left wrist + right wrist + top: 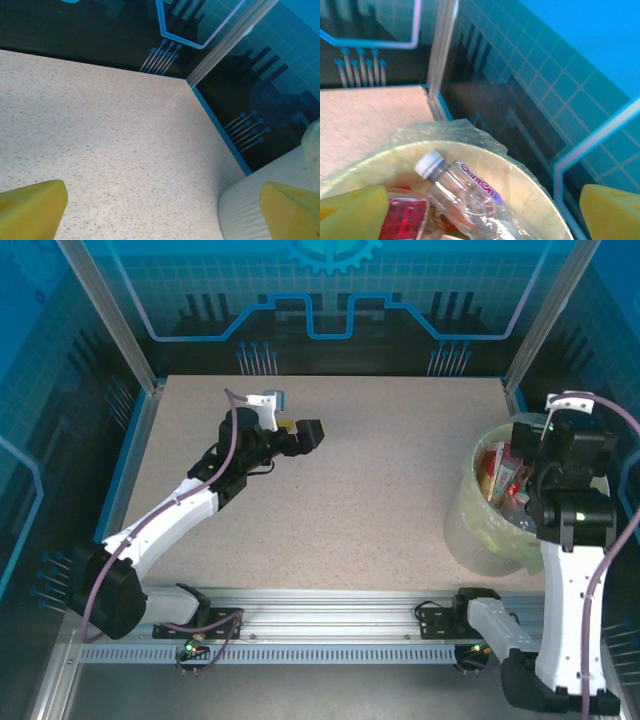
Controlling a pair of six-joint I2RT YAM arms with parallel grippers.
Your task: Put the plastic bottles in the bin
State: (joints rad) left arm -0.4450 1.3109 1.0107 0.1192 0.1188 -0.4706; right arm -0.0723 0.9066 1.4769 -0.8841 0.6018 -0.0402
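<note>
In the top view, the left arm reaches over the bench (380,490) toward its far edge, left of the middle. The left gripper (316,432) is above the bare speckled surface and holds nothing. The bin (468,525) stands at the right edge of the bench, a pale yellow-green bucket with a thin plastic bag (458,502) hanging over its rim. The plastic bottles (500,475) lie together inside it, with some red and white packages visible. The right gripper (522,443) hangs over the bin's opening. Its jaws stand wide open.

In the left wrist view, the two yellow fingers (31,210) of the left gripper (160,215) are in the lower corners, spread wide. Between them are part of the bin's side and the bench (100,140), which runs to its far right corner.

In the right wrist view, the yellow fingers (612,212) of the right gripper (480,215) are also far apart and grip nothing. Under them is the open bin (525,175), with the crumpled bag (455,131) around its rim. A clear bottle (460,192) with a white cap and a red-lettered label lies on top, its cap toward the bench side. Beside it, near the left finger, a red and white package is partly visible. The bin sits close to the right wall of the enclosure.
</note>
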